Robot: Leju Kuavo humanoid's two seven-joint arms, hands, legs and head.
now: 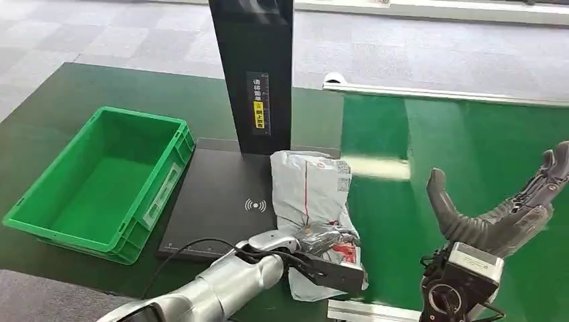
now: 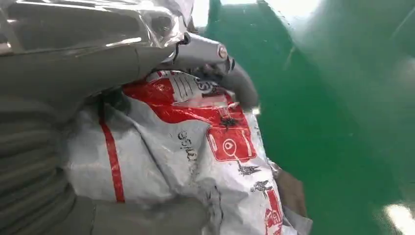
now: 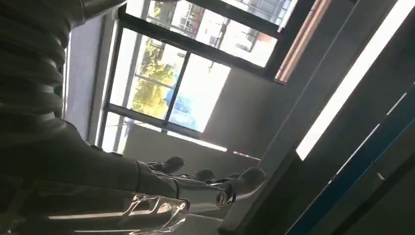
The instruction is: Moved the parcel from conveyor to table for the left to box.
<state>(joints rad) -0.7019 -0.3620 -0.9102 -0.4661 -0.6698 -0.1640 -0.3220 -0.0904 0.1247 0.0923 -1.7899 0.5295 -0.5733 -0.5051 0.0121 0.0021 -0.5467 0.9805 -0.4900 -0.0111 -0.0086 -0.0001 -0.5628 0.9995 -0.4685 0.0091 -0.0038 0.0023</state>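
The parcel (image 1: 312, 188), a crumpled grey-white plastic mailer with red print, lies partly on the black scanner pad (image 1: 215, 201) and partly on the green surface beside it. My left hand (image 1: 322, 251) grips the parcel's near end. In the left wrist view the fingers (image 2: 215, 58) curl over the parcel (image 2: 195, 147) and the thumb lies on its other side. My right hand (image 1: 503, 208) is raised over the green conveyor belt (image 1: 470, 154), fingers spread, holding nothing. In the right wrist view the right hand (image 3: 147, 181) faces windows.
An empty green box (image 1: 137, 115) stands on the table left of the scanner pad. A black post (image 1: 258, 67) with a yellow label rises at the pad's far edge. A metal rail (image 1: 443, 94) runs along the conveyor's far side.
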